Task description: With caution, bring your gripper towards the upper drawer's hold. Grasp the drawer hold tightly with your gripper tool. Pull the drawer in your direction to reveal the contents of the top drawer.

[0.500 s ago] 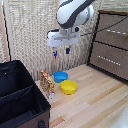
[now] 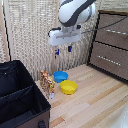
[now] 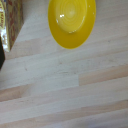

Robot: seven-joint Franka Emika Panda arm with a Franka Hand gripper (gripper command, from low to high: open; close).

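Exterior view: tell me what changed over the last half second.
The gripper moved slightly up and to the right. The gripper hangs open and empty above the floor, holding nothing, apart from the dresser. The top drawer stays shut, its drawer hold untouched. The yellow bowl, blue bowl and black box lie as before.

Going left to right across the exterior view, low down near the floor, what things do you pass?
Black fabric box → patterned carton → blue bowl → yellow bowl → dark brown drawer unit at the exterior view's right. The gripper hangs above the bowls.
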